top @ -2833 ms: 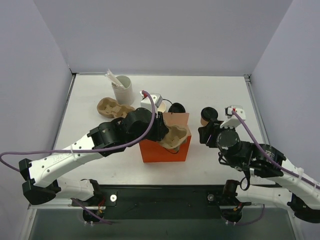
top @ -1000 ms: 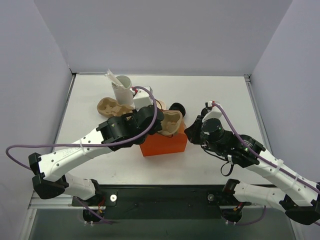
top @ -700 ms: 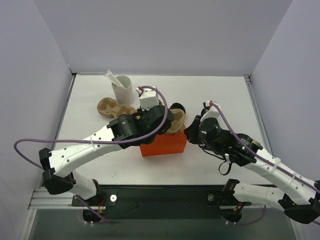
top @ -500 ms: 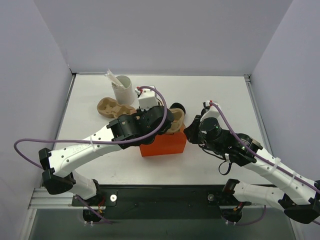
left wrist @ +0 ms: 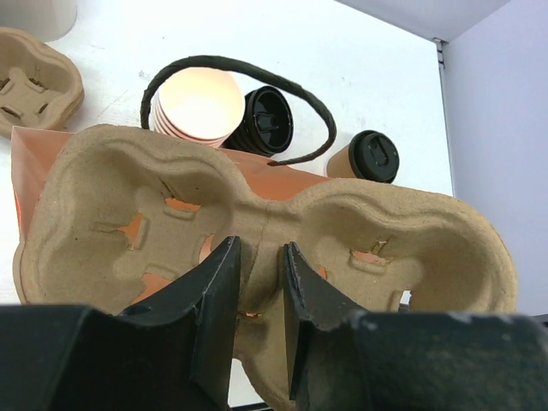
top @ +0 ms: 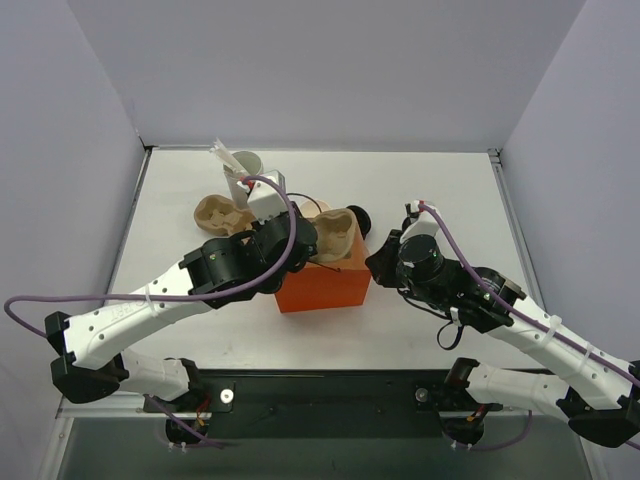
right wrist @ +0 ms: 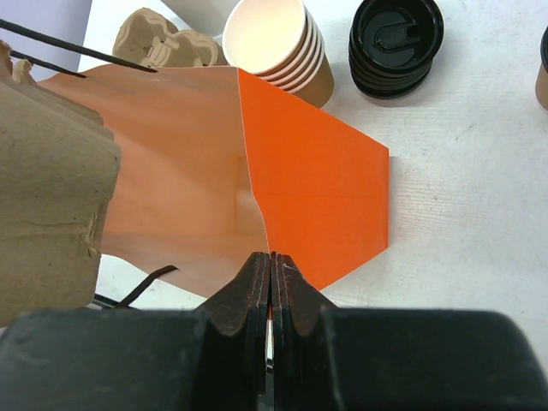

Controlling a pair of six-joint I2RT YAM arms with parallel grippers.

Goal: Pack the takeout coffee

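The takeout coffee (left wrist: pixel 366 157), a tan cup with a black lid, stands on the table beyond the orange paper bag (top: pixel 322 287); a sliver of it shows at the right wrist view's right edge (right wrist: pixel 543 73). The right arm hides it in the top view. My left gripper (left wrist: pixel 257 255) is shut on the middle ridge of a tan pulp cup carrier (left wrist: pixel 265 214) and holds it over the bag's open mouth (top: pixel 332 230). My right gripper (right wrist: pixel 272 257) is shut on the bag's right top edge (right wrist: pixel 317 180), and shows in the top view (top: pixel 372 262).
A stack of lidless tan cups (left wrist: pixel 195 104) and a pile of black lids (left wrist: pixel 264 120) stand just behind the bag. The bag's black handle loop (left wrist: pixel 240 64) arcs over them. A second pulp carrier (top: pixel 220 212) and a white cup of stirrers (top: pixel 243 165) are at the back left.
My right gripper has moved left from beside the coffee and closed on the bag's edge. My left gripper has carried the pulp carrier up and slightly left over the bag.
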